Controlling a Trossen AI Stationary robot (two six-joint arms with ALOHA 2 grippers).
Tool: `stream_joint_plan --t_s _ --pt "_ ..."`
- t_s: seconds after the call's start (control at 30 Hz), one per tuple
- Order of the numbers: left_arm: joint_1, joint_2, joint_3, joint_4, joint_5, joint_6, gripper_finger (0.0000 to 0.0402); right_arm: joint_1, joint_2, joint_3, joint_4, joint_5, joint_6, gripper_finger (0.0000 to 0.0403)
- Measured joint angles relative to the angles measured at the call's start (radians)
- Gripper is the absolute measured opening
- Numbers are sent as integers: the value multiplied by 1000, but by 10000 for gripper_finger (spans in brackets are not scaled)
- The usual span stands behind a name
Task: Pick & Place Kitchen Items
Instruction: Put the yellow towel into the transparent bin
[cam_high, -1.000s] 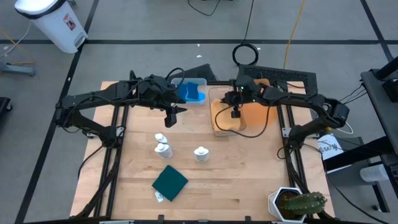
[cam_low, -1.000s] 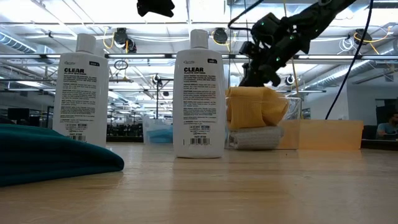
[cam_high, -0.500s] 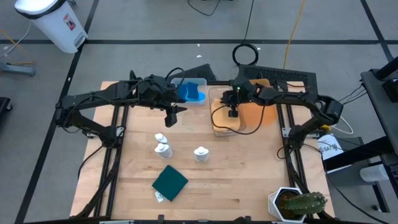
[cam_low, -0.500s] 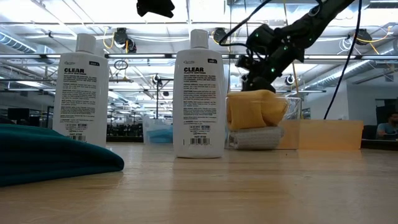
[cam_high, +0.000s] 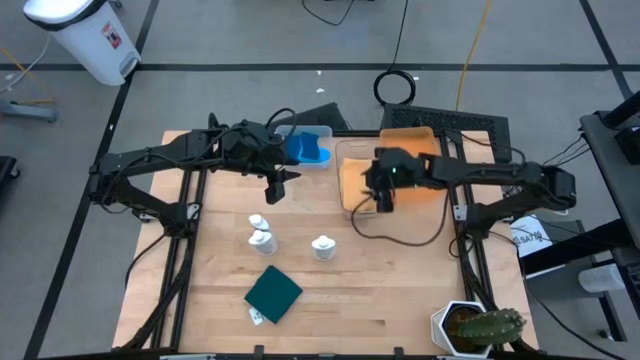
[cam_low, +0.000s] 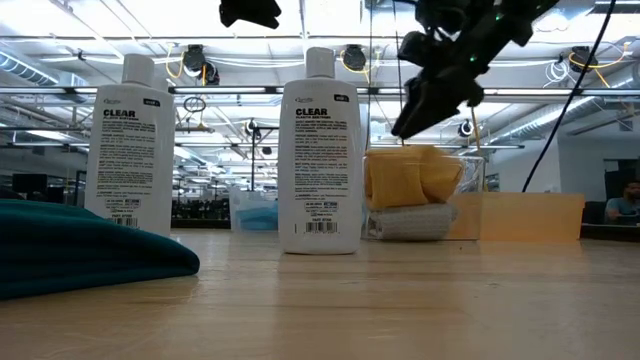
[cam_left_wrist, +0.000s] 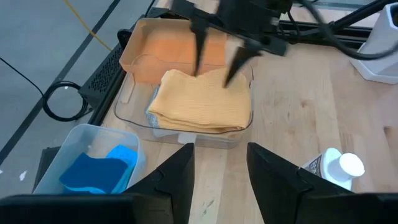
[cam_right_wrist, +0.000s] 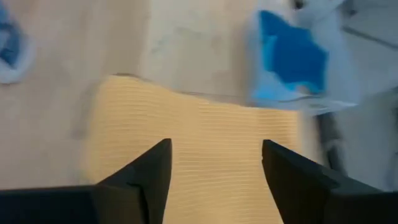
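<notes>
The mustard-yellow folded cloth lies in a clear bin on a grey folded cloth. My right gripper hangs open just above the yellow cloth, touching nothing. My left gripper waits open and empty left of that bin. Blue cloth pieces sit in a second clear bin at the far side. Three white bottles stand upright mid-table. The dark green folded cloth lies flat near the front.
An orange tray sits right of the cloth bin. A potted cactus stands at the near right corner. In the low view two bottles and the green cloth stand in front of the bin.
My right gripper has opened and let go of the mustard-yellow cloth. It has drawn back toward the table's near edge. The cloth has settled in the clear bin on the grey cloth.
</notes>
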Motion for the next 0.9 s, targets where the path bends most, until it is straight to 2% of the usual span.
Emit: stream_joint_plan --t_s 0.23,0.5,0.7,0.9 --pt "0 0 0 0 0 -14 152 86 32 -6 -84 10 70 211" --pt "0 0 0 0 0 -40 152 132 -4 -6 -102 108 70 203" --pt "0 0 0 -1 -7 -40 152 155 -29 -5 -166 76 142 201" --pt "0 0 0 -1 -8 -40 152 154 21 -5 -173 30 150 196"
